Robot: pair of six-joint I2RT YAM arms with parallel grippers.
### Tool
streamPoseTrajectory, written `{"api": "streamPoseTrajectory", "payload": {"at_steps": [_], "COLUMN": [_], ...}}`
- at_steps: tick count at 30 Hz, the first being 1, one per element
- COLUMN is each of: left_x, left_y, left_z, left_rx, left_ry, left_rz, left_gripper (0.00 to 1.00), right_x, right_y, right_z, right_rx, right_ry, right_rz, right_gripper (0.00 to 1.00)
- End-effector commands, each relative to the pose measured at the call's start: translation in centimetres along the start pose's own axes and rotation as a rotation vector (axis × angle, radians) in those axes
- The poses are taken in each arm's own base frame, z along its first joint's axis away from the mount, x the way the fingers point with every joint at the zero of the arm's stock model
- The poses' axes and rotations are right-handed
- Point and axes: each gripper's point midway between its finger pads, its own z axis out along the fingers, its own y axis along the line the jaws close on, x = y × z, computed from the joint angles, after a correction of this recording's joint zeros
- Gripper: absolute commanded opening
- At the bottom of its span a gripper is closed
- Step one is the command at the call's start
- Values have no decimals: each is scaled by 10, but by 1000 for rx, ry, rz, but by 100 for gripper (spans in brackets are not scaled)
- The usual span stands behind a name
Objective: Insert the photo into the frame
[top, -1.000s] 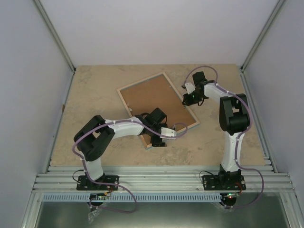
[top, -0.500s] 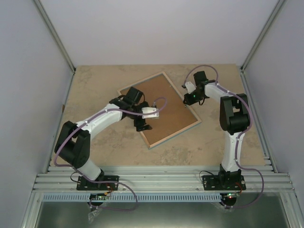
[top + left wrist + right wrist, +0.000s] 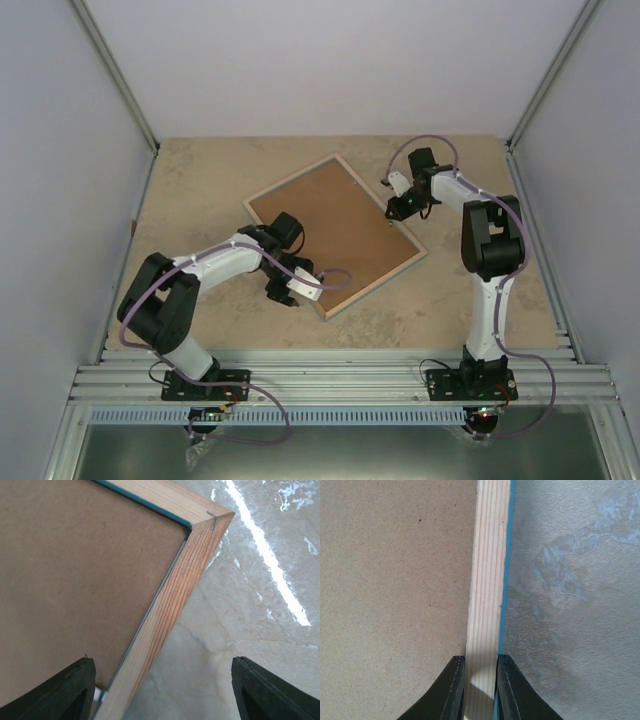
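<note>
- Right gripper (image 3: 400, 207) is pinching the frame (image 3: 375, 286) on its far right side. Its two fingers (image 3: 451, 692) are close together, with the thin wood edge tight between them.
- In the right wrist view, one finger sits on the side of the brown backing board (image 3: 395, 580). The other finger sits on the table side. A thin blue line runs along the outer edge of the wood.
- Left gripper (image 3: 283, 290) is wide open and holds nothing. It hangs over the near left side of the frame.
- In the left wrist view, one dark finger (image 3: 65, 692) is over the brown board. The other dark finger is over the table (image 3: 260, 610). The wood edge of the frame runs up between them to a corner. I cannot tell if the fingers touch anything.
- That corner has a small metal staple (image 3: 212, 519) in it. A bit of blue shows along the inside of the wood there too.
- The frame lies flat on the table (image 3: 200, 190), near the middle. It is turned so its corners point to the sides. Its back faces up.
- The brown backing board (image 3: 335, 215) fills the back of the frame, inside the light wood edge.
- Both arms reach in from the near edge of the table, one on each side of the frame.
</note>
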Motion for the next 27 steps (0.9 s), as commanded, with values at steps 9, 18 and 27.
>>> {"api": "streamPoseTrajectory", "payload": {"at_steps": [9,18,27], "left_x": [-5,4,-24], "left_y": [-1,-5,32], "left_z": [34,39,9], "left_rx": [41,65,1], "left_ry": [52,104,47], "left_rz": [258,269,188], "left_gripper": [48,18,0], "right_x": [22,6,-41], "right_y": [3,8,-5], "right_z": [18,-1,-105], "right_rx": [-54,-62,8], "right_ry": [88,44,-264], "right_rz": [-48,-97,-188], "right_gripper": [1,40,75]}}
